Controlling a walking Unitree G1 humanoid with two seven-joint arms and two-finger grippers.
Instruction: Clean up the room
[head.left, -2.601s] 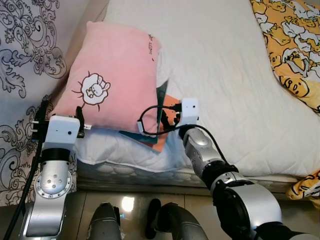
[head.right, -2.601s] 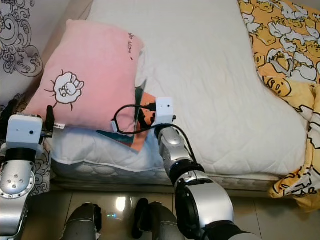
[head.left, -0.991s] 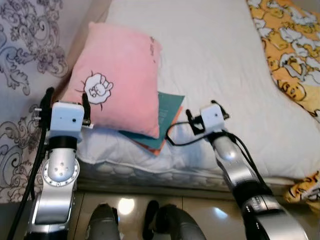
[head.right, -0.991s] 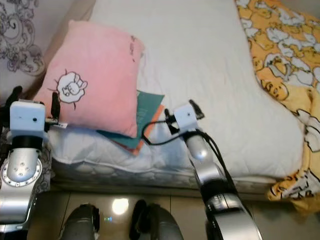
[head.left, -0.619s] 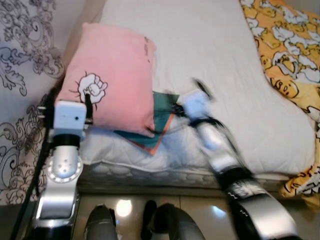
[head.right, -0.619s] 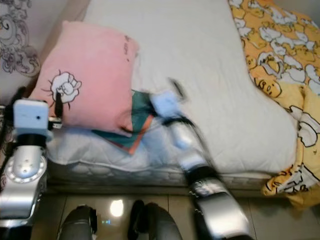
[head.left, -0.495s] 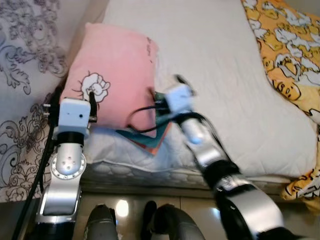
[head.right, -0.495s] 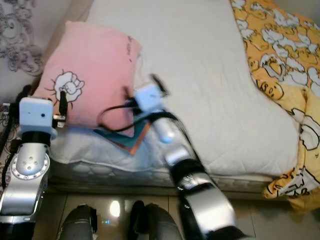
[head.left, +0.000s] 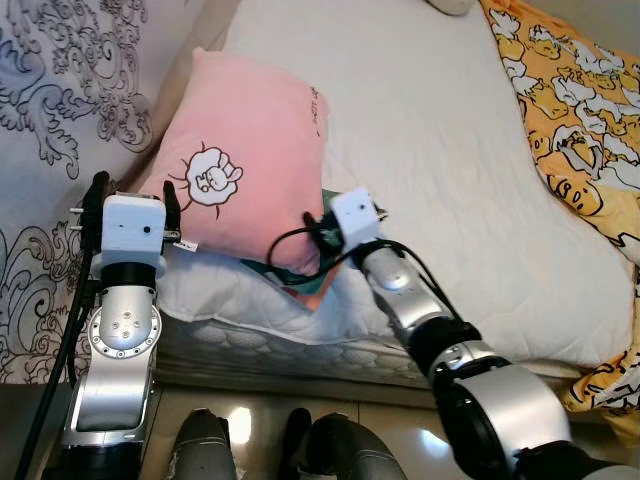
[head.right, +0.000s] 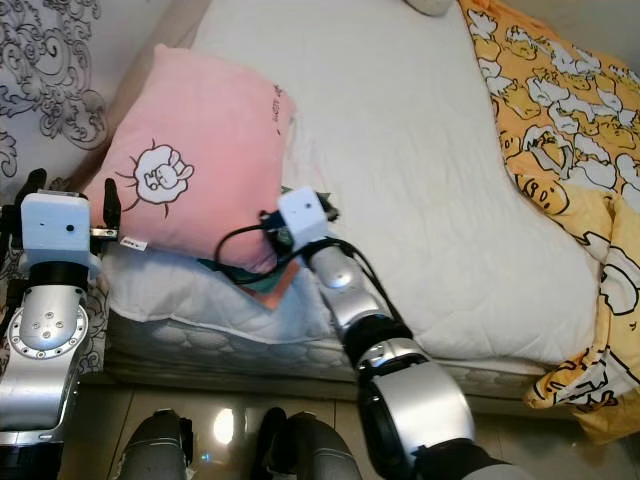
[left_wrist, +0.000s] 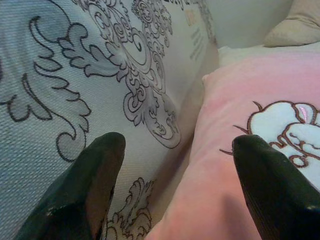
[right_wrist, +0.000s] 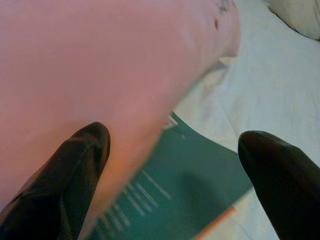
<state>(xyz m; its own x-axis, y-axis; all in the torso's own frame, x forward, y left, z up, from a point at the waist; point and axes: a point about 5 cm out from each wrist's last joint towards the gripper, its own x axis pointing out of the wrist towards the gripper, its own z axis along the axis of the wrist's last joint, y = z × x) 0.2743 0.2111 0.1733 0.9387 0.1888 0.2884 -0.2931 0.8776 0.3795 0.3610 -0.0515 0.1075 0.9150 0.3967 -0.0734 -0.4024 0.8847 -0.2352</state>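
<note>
Left eye view: the pink cartoon-sheep pillow (head.left: 235, 165) lies at 10 o'clock on the white quilted bed (head.left: 440, 170).

Left wrist view: the left gripper (left_wrist: 175, 187) is spread wide beside the pillow.

Right wrist view: the right gripper (right_wrist: 172, 180) gapes over the teal booklet (right_wrist: 185, 192).

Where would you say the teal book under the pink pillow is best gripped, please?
Probably by the exposed corner of the teal book, coming in from the robot's right, off the open mattress. The pink pillow lies on the rest of it, so that flat, thin edge is free. The right gripper, fingers open, already faces it.
</note>
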